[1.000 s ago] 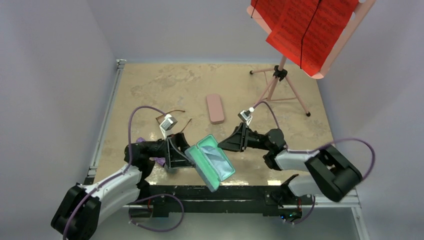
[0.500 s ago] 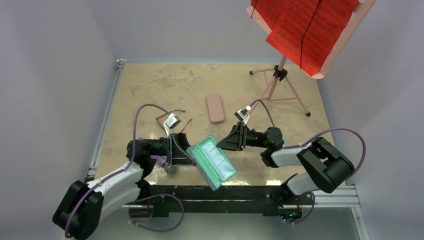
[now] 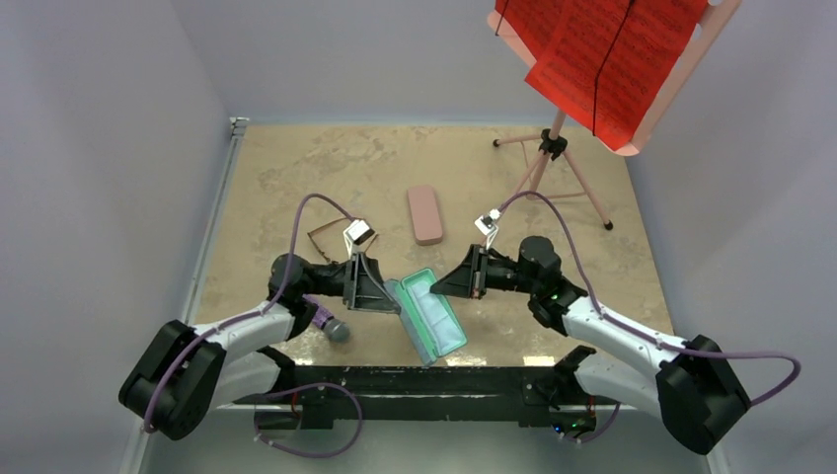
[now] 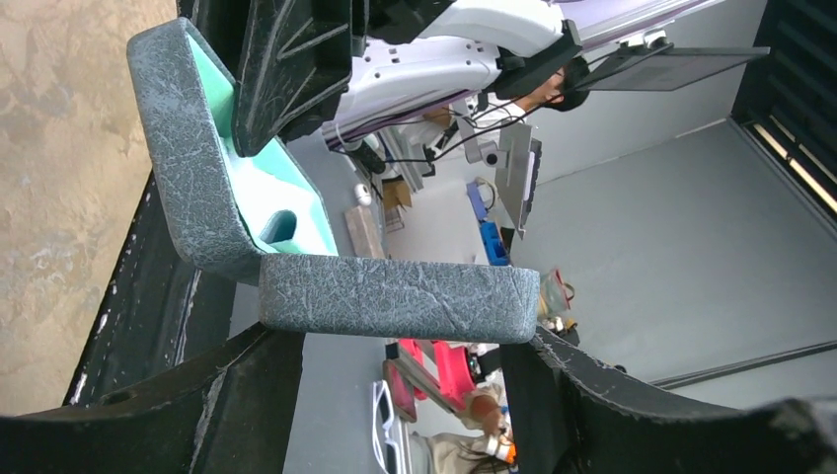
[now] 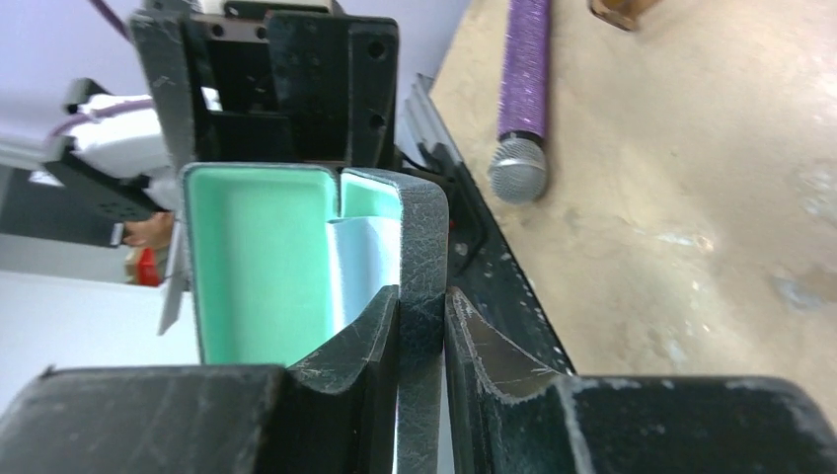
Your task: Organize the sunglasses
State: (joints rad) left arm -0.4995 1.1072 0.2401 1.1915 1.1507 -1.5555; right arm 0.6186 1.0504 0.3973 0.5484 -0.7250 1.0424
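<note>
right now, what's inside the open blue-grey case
Inside the case: mint-green lining and a light blue cloth; nothing else visible. The right pincer, clamped on its wall, hides the near part.

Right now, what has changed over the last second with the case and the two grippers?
The right gripper closed its jaws onto the rim of the open case. The left gripper, holding the other half throughout, carried it slightly rightward and turned it more edge-on to the top view. The pink case and music stand stayed put.
</note>
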